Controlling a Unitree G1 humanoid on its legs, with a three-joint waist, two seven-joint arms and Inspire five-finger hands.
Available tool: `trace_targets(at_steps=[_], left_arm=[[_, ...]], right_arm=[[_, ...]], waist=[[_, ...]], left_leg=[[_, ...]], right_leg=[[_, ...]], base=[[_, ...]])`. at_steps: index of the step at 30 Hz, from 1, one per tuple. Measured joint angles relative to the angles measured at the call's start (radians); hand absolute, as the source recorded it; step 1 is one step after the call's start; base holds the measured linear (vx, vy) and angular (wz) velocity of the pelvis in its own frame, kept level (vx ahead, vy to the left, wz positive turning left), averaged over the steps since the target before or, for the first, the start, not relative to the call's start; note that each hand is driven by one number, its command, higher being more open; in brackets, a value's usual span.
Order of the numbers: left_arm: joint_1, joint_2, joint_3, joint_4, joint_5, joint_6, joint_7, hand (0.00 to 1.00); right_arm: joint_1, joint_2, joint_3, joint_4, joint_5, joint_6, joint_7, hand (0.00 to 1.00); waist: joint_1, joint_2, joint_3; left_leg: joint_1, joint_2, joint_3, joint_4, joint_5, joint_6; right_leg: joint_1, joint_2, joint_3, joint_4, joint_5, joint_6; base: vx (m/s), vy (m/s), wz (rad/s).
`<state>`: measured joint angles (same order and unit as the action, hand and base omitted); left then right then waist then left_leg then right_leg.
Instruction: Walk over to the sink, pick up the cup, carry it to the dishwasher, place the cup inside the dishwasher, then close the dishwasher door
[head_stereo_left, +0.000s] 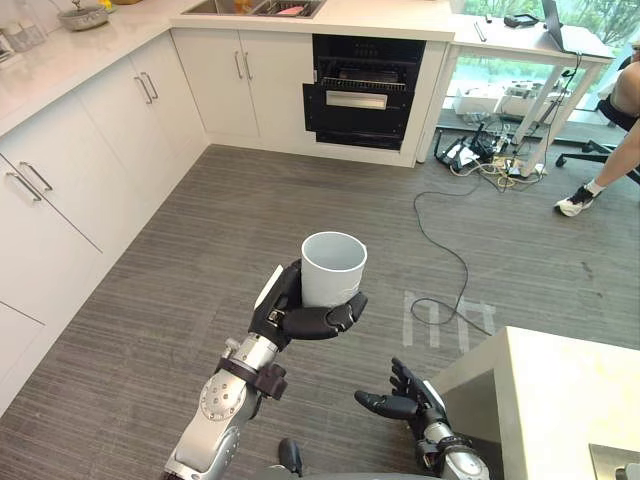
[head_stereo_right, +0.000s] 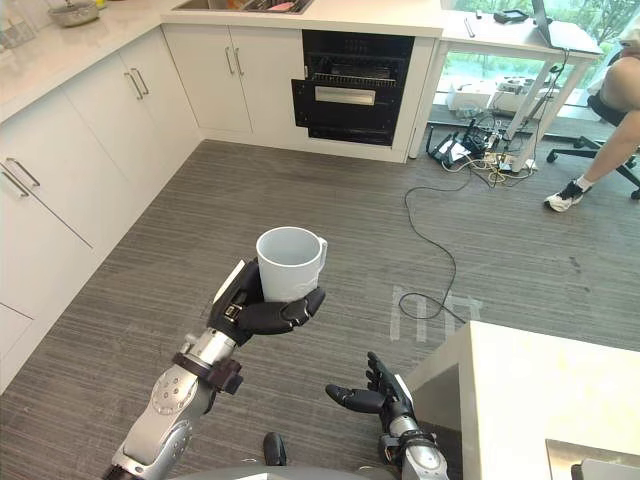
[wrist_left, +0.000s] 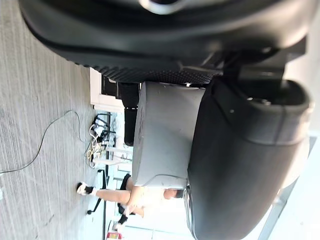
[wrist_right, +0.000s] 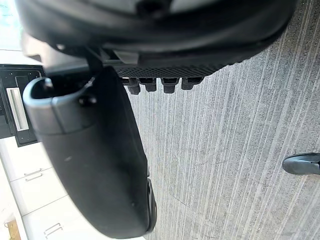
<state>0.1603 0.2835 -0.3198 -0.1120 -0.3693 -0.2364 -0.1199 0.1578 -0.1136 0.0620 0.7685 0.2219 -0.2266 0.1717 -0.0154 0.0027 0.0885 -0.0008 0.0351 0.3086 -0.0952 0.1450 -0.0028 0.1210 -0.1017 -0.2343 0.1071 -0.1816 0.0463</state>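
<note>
Left eye view: white cylindrical cup (head_stereo_left: 333, 268) upright, mouth up, clamped in dark left hand (head_stereo_left: 300, 318), fingers and thumb curled round lower wall, raised over grey plank floor (head_stereo_left: 300, 190). Dark right hand (head_stereo_left: 405, 402) lower, just beside corner of white countertop (head_stereo_left: 570, 390), fingers loosely spread, holding nothing. Black built-in dishwasher (head_stereo_left: 358, 100) across the room, set in white cabinets (head_stereo_left: 235, 90), well apart from cup, wire rack visible in upper part.
</note>
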Motion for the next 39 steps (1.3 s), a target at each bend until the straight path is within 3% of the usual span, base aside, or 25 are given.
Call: trace_targets(at_steps=[5, 12, 16, 17, 19, 20, 23, 27, 29, 31, 33, 34, 35, 36, 37, 39], left_arm=[[0.044, -0.042, 0.052, 0.039, 0.001, -0.007, 0.044, 0.0], [0.059, -0.079, 0.079, 0.035, 0.009, -0.013, 0.089, 0.0], [0.054, -0.132, 0.079, 0.012, 0.021, -0.019, 0.098, 0.0], [0.056, -0.135, 0.081, -0.008, 0.027, -0.023, 0.1, 0.0], [0.057, -0.134, 0.089, -0.016, 0.029, -0.043, 0.101, 0.0], [0.061, -0.134, 0.109, -0.015, 0.029, -0.058, 0.103, 0.0], [0.072, -0.131, 0.142, -0.015, 0.027, -0.083, 0.116, 0.0], [0.084, -0.104, 0.136, -0.016, 0.017, -0.085, 0.119, 0.0], [0.084, -0.094, 0.131, -0.017, 0.014, -0.084, 0.113, 0.0], [0.089, -0.078, 0.11, -0.018, 0.014, -0.082, 0.093, 0.0], [0.103, -0.091, 0.091, -0.018, 0.014, -0.081, 0.091, 0.0], [0.123, -0.108, 0.084, -0.019, 0.014, -0.08, 0.089, 0.0], [0.134, -0.145, 0.066, -0.021, 0.014, -0.08, 0.086, 0.0], [0.141, -0.157, 0.057, -0.021, 0.014, -0.08, 0.085, 0.0], [0.158, -0.174, 0.049, -0.028, 0.015, -0.08, 0.07, 0.0], [0.168, -0.184, 0.05, -0.04, 0.013, -0.081, 0.052, 0.0]], right_arm=[[0.007, 0.0, -0.032, -0.055, -0.022, 0.039, -0.005, 1.0], [0.013, -0.01, -0.058, -0.111, -0.066, 0.039, -0.019, 1.0], [0.037, -0.025, -0.063, -0.145, -0.071, 0.037, -0.02, 1.0], [0.062, -0.025, -0.074, -0.169, -0.074, 0.035, -0.02, 1.0], [0.078, -0.024, -0.074, -0.174, -0.086, 0.026, -0.021, 1.0], [0.089, -0.02, -0.069, -0.174, -0.092, 0.024, -0.021, 1.0], [0.094, -0.011, -0.05, -0.176, -0.097, 0.016, -0.015, 1.0], [0.095, -0.01, -0.031, -0.22, -0.097, 0.01, 0.011, 1.0], [0.095, -0.01, -0.03, -0.244, -0.096, 0.009, 0.019, 1.0], [0.113, -0.014, -0.031, -0.264, -0.096, 0.009, 0.022, 1.0], [0.124, -0.021, -0.038, -0.265, -0.096, 0.01, 0.02, 1.0], [0.129, -0.024, -0.038, -0.27, -0.096, 0.011, 0.024, 1.0], [0.134, -0.032, -0.04, -0.294, -0.095, 0.012, 0.021, 1.0], [0.141, -0.036, -0.04, -0.31, -0.095, 0.012, 0.021, 1.0], [0.158, -0.044, -0.04, -0.346, -0.094, 0.012, 0.022, 1.0], [0.166, -0.038, -0.036, -0.365, -0.094, 0.008, 0.022, 1.0]], waist=[[0.0, -0.001, 0.001], [-0.001, 0.001, 0.001], [-0.011, 0.022, 0.019], [-0.013, 0.02, 0.025], [-0.016, 0.008, 0.034], [-0.024, 0.008, 0.038], [-0.024, 0.008, 0.044], [-0.025, 0.008, 0.055], [-0.032, 0.003, 0.067], [-0.058, -0.022, 0.058], [-0.055, -0.015, 0.051], [-0.054, -0.002, 0.045], [-0.054, 0.033, 0.035], [-0.054, 0.044, 0.029], [-0.056, 0.072, 0.011], [-0.052, 0.076, 0.014]], left_leg=[[0.015, -0.004, 0.003, 0.001, -0.008, 0.0], [0.021, -0.019, 0.01, 0.006, -0.035, 0.002], [-0.002, -0.031, -0.055, 0.048, -0.077, 0.035], [-0.011, -0.048, -0.087, 0.082, -0.099, 0.05], [0.0, -0.079, -0.12, 0.103, -0.115, 0.063], [0.002, -0.092, -0.156, 0.123, -0.129, 0.07], [-0.001, -0.09, -0.196, 0.146, -0.146, 0.072], [-0.005, -0.057, -0.234, 0.217, -0.208, 0.06], [-0.013, -0.043, -0.261, 0.273, -0.248, 0.041], [-0.043, -0.05, -0.325, 0.385, -0.329, 0.002], [-0.02, -0.03, -0.342, 0.399, -0.362, -0.019], [-0.013, 0.002, -0.343, 0.46, -0.393, -0.025], [-0.083, 0.04, -0.34, 0.778, -0.426, -0.048], [-0.095, 0.054, -0.338, 0.87, -0.405, -0.051], [-0.112, 0.104, -0.299, 0.966, -0.349, -0.028], [-0.165, 0.19, -0.219, 1.116, -0.222, 0.008]], right_leg=[[0.014, -0.008, 0.002, -0.004, 0.0, 0.003], [-0.003, -0.031, 0.018, 0.029, 0.008, 0.018], [-0.097, -0.073, -0.028, 0.265, 0.004, 0.025], [-0.148, -0.111, -0.045, 0.42, 0.003, 0.025], [-0.186, -0.151, -0.017, 0.548, 0.009, 0.017], [-0.204, -0.149, 0.033, 0.603, -0.009, 0.02], [-0.241, -0.119, 0.045, 0.58, -0.079, 0.02], [-0.34, -0.047, 0.069, 0.425, -0.091, 0.017], [-0.38, -0.031, 0.116, 0.365, -0.061, 0.029], [-0.382, -0.039, 0.144, 0.323, -0.001, 0.006], [-0.371, -0.021, 0.131, 0.356, 0.008, -0.007], [-0.342, -0.002, 0.106, 0.342, 0.001, -0.022], [-0.297, 0.037, 0.077, 0.331, -0.021, -0.058], [-0.282, 0.052, 0.071, 0.331, -0.036, -0.063], [-0.251, 0.083, 0.058, 0.33, -0.066, -0.077], [-0.194, 0.117, 0.058, 0.31, -0.088, -0.103]], base=[[0.0, 0.004, -0.01], [0.02, 0.04, -0.08], [0.01, 0.092, 0.25], [0.03, 0.138, 0.73], [0.09, 0.104, 0.73], [0.13, 0.071, 0.69], [0.12, 0.008, 0.54], [0.12, -0.115, 0.25], [0.17, -0.232, 0.41], [0.25, -0.307, 0.78], [0.29, -0.259, 0.37], [0.52, -0.3, 0.2], [0.54, -0.274, 0.18], [0.58, -0.223, 0.14], [0.49, -0.176, 0.06], [0.47, -0.129, -0.05]])
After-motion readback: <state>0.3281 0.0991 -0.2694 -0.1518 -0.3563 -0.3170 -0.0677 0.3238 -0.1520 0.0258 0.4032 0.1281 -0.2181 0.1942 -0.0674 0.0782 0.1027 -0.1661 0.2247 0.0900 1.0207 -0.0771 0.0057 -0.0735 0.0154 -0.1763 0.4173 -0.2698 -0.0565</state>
